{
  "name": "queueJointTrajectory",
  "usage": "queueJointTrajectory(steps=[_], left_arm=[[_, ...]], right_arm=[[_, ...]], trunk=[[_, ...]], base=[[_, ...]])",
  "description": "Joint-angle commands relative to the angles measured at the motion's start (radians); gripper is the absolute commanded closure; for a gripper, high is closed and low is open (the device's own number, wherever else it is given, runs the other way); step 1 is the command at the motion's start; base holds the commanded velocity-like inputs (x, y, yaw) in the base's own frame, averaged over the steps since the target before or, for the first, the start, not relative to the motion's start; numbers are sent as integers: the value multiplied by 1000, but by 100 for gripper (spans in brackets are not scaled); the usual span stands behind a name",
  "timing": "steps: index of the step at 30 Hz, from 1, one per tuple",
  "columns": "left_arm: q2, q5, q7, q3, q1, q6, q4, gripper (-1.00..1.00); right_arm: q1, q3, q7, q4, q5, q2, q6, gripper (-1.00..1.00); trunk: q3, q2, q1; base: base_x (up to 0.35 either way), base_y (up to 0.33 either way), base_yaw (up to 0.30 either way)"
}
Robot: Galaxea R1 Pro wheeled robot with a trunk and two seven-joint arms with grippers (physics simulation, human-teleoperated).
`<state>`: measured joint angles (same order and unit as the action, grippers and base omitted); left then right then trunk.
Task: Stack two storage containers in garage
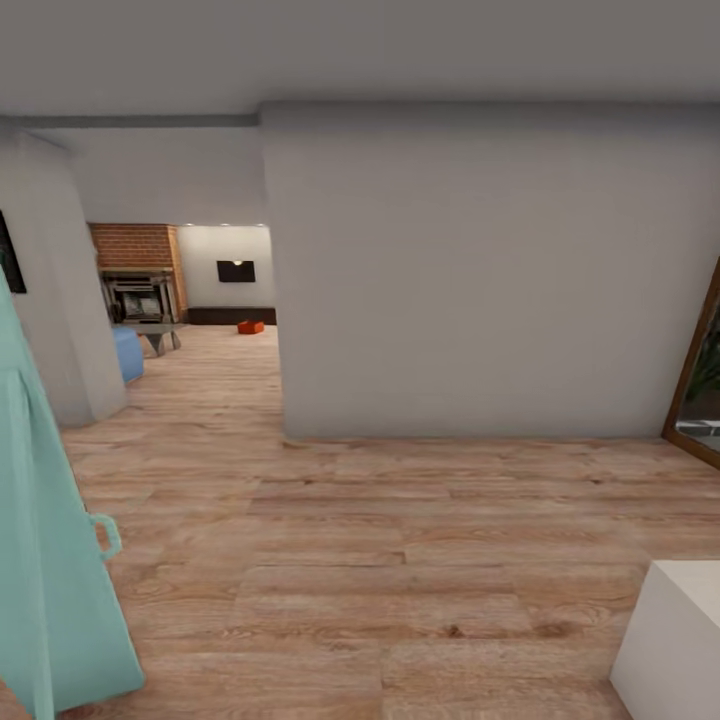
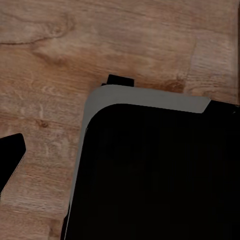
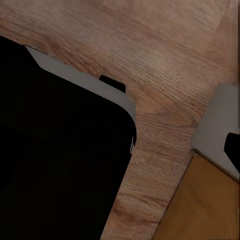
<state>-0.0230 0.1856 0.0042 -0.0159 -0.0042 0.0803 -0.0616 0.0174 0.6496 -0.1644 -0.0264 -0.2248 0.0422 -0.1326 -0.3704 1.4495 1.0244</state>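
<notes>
i can see one container (image 1: 251, 327), a small orange-red bin, sitting on the wood floor (image 1: 400, 560) far down the passage, in the living room beyond the opening. it rests just in front of the dark low bench (image 1: 232, 316) along the far wall, below the black tv (image 1: 236, 271). at this range i can't read its long axis, and i can't make out a second bin.

from where i stand it lies ahead and to the left of centre, well apart from me. the big grey wall (image 1: 480, 280) fills the middle and right, so the route is through the gap on its left, past the wall corner (image 1: 283, 430). being left of centre, the bin sits on my left arm's side, but that means little until i've driven much closer.

nearer along that path are the blue sofa (image 1: 128, 352), a grey table (image 1: 158, 332) and the brick fireplace (image 1: 137, 270) on the left. close to me, a teal door (image 1: 45, 540) with a handle hangs at my left edge and a white block (image 1: 675, 640) at my lower right.

both wrist cameras look down at wood planks and a black, grey-edged body (image 2: 150, 175) that i take to be my own base. i can't tell whether either gripper is parted or closed; nothing suggests they carry anything.
</notes>
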Motion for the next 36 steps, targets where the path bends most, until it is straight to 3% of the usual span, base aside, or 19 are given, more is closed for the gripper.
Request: queueJointTrajectory(steps=[1,9,16,23,29,36], left_arm=[[0,5,0,-1,0,2,0,-100],[1,4,0,-1,0,4,0,-100],[2,3,0,-1,0,4,0,-100],[2,3,0,-1,0,4,0,-100],[1,3,0,-1,0,4,0,-100],[0,3,0,-1,0,3,0,-100]], right_arm=[[1,8,-1,-3,-10,1,-6,-100],[1,7,0,2,-19,13,0,-100],[1,4,12,-3,-23,9,-2,-100],[1,2,37,-5,-119,1,-10,-100],[1,1,63,-6,-140,-1,-8,-100],[1,1,66,-6,-142,-2,-8,-100]], trunk=[[-1,1,1],[-1,1,1],[-1,1,1],[-1,1,1],[-1,1,1],[-5,1,1]], base=[[321,0,0],[321,0,0],[321,0,0],[322,0,0],[322,0,6],[322,0,226]])
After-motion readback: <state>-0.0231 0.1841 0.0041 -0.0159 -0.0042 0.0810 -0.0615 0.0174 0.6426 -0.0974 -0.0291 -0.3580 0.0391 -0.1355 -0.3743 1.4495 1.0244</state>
